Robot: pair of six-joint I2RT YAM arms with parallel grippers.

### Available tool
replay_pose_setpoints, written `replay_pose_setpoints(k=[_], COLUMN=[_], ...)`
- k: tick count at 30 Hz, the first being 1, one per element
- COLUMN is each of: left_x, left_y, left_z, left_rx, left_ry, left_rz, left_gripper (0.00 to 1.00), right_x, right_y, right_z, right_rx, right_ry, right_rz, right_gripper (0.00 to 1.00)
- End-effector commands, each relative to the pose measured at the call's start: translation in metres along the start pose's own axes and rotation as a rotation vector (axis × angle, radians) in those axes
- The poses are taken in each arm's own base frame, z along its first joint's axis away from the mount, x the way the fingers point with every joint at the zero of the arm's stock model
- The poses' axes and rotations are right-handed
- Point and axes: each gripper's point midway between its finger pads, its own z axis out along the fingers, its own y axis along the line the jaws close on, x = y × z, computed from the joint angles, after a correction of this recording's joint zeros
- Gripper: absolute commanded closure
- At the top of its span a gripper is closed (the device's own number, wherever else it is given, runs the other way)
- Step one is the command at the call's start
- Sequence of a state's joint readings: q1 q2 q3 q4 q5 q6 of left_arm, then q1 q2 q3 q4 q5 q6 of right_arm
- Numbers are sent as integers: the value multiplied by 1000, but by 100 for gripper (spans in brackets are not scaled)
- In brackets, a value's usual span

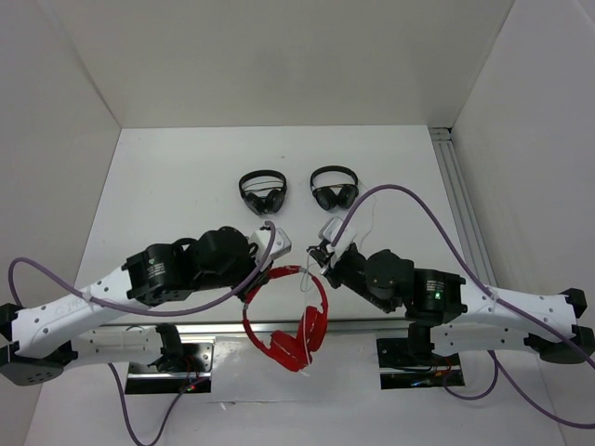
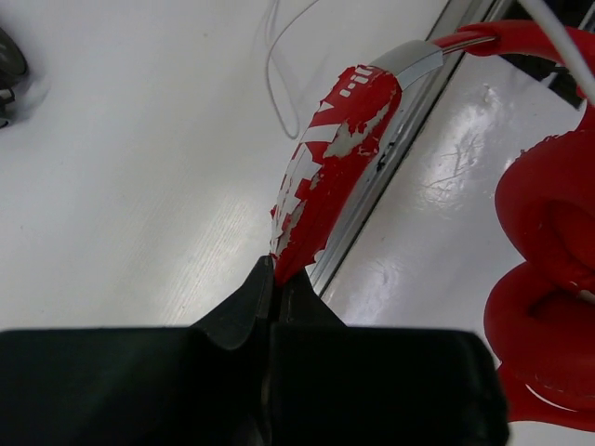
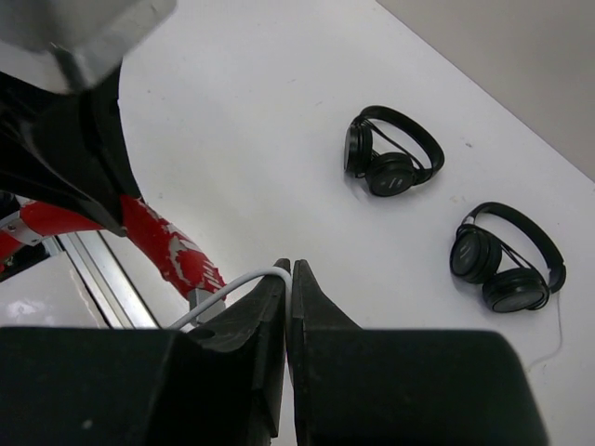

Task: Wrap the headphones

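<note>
Left gripper [image 2: 277,277]: jaws fully closed partway along the arc of the red headband [image 2: 339,153], just on the far side of the rail [image 3: 93,269]. The bite is only at the jaw tips, and the coating there is flaking off in patches. I think that's the weakest point: any twist or pull during wrapping and the band could slide out.

Headphones [image 1: 311,327]: straddling the rail, with the headband arc on the far side and the cups [image 2: 548,232] hanging on the near side towards the arm bases. If the left grip lets go, the weight of the cups probably drags the whole thing off the near side of the rail.

Cable [image 3: 232,288]: thin and white, running from the headband end over the rail. Its loose slack lies on the far side. That loop could snag on the rail edge or on the band end once winding starts.

Right gripper [image 3: 289,271]: closed, pinching the cable at the fingertips, just on the far side of the rail and close to the left gripper.
- Cable creeps through the jaws, so the turns go slack.
- Too much tension yanks the band out of the left jaws.
- The two wrists are near each other, so circling the band could make them clash.

Right-hand black pair [image 1: 335,189]: well beyond the rail. Probably only at risk if the slack whips around.
</note>
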State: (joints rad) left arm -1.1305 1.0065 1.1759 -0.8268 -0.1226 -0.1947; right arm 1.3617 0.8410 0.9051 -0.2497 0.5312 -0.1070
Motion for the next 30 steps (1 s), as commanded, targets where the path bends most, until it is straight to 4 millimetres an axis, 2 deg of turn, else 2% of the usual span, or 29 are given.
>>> replay_pose_setpoints(k=[1, 4, 7, 10, 13, 16, 18, 19, 22, 23, 25, 26, 28, 30], left_x=[-33, -44, -56, -73, -84, -92, -98, -101, -107, -107, -109, -109, -110, -110], left_y=[-28, -28, -22, -19, -3, 1, 8, 9, 9, 9, 8, 7, 7, 11], left_z=[-20, -31, -47, -71, -90, -110, -119, -124, -133, -133, -129, -129, -126, -119], left_rx=[159, 165, 136, 130, 59, 50, 20, 19, 32, 32, 33, 36, 34, 4], left_ry=[-142, -202, -269, -373, -460, -527, -574, -599, -631, -631, -620, -620, -611, -598], left_rz=[18, 17, -4, -35, -84, -112, -137, -153, -181, -182, -189, -199, -198, -224], left_gripper=[100, 100, 100, 100, 100, 100, 100, 100, 100, 100, 100, 100, 100, 100], right_x=[-17, -15, -11, -10, -1, 3, 2, 3, 8, 8, 14, 17, 25, 28], right_y=[-9, -7, 0, 5, 7, 7, 16, 13, 27, 20, 26, 18, 21, 17], right_z=[-3, -1, -1, 1, 6, 12, 17, 22, 31, 34, 42, 47, 55, 60], right_rx=[37, 36, -3, -27, -39, -76, -140, -142, -240, -235, -285, -271, -311, -318], right_ry=[-70, -62, -63, -73, -70, -77, -89, -90, -120, -134, -165, -173, -189, -191], right_rz=[28, 23, 20, 24, 24, 31, 45, 48, 77, 92, 122, 137, 157, 188], right_gripper=[90, 90, 84, 84, 84, 83, 80, 80, 79, 76, 67, 58, 50, 46])
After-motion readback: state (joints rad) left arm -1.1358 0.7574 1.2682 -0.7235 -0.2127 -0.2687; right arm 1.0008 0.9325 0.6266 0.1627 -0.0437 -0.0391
